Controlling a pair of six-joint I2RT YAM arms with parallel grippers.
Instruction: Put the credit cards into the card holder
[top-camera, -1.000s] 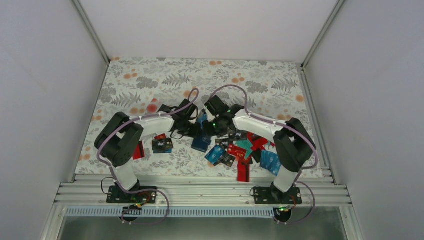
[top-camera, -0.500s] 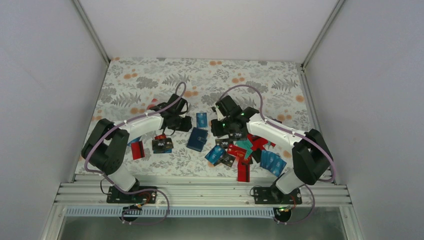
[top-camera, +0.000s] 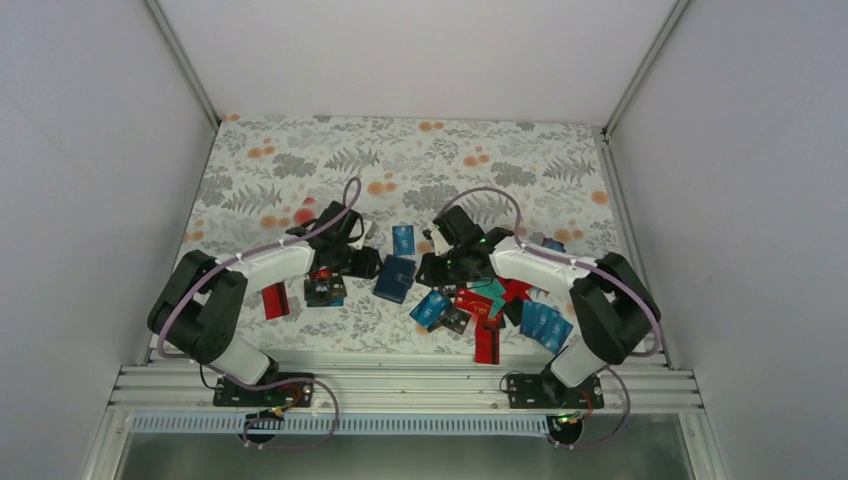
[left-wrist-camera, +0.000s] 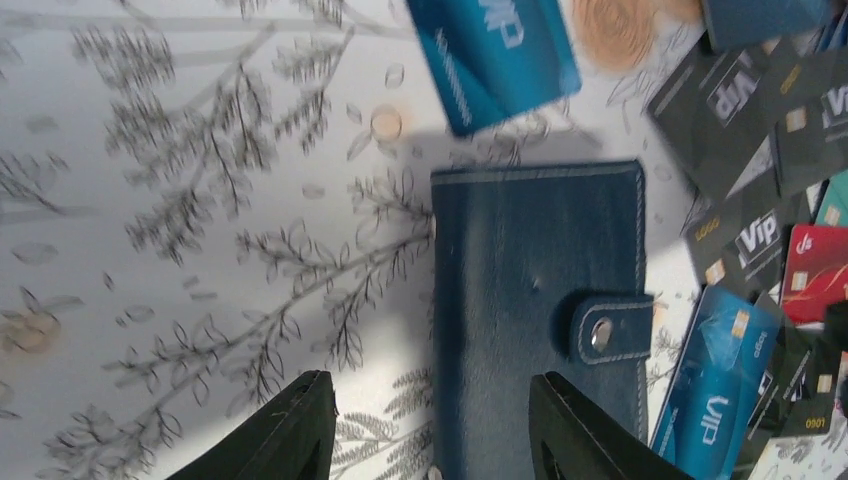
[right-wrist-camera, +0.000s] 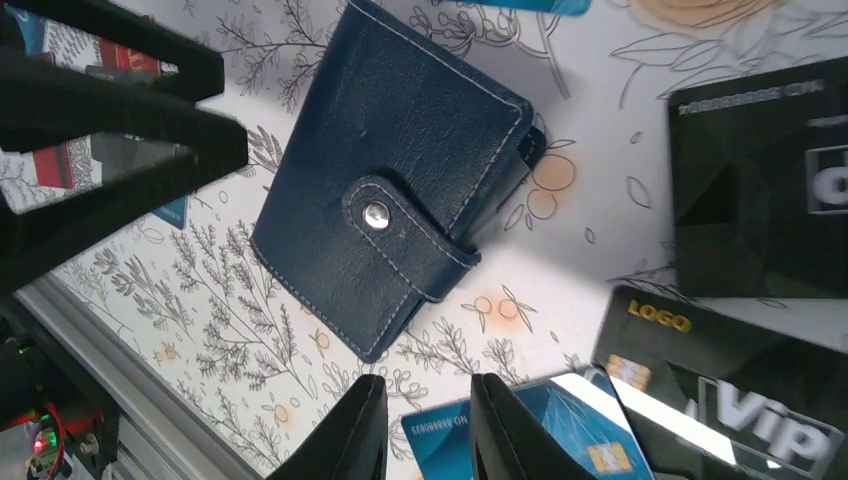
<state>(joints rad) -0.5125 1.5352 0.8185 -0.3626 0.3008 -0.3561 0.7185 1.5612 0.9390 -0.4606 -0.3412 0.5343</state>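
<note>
The card holder (top-camera: 396, 279) lies shut on the table, dark navy with a snap strap (left-wrist-camera: 608, 330); it also shows in the right wrist view (right-wrist-camera: 390, 180). My left gripper (top-camera: 366, 262) (left-wrist-camera: 428, 400) is open just left of it, its jaws straddling the holder's left edge without touching. My right gripper (top-camera: 432, 270) (right-wrist-camera: 428, 400) stands slightly open to the holder's right, nothing between its fingers, over a blue credit card (right-wrist-camera: 530, 420). Another blue card (top-camera: 403, 238) (left-wrist-camera: 495, 55) lies just behind the holder. Several credit cards (top-camera: 500, 300) are heaped at the right.
Black VIP cards (left-wrist-camera: 740, 90) (right-wrist-camera: 760, 190) lie close to the holder's right side. A red card (top-camera: 275, 300) and a black card (top-camera: 324, 290) lie by the left arm. The aluminium rail (top-camera: 400, 385) runs along the near edge.
A second ago both grippers met over the middle at the holder. They have since parted and opened; the holder and a blue card lie on the table.
</note>
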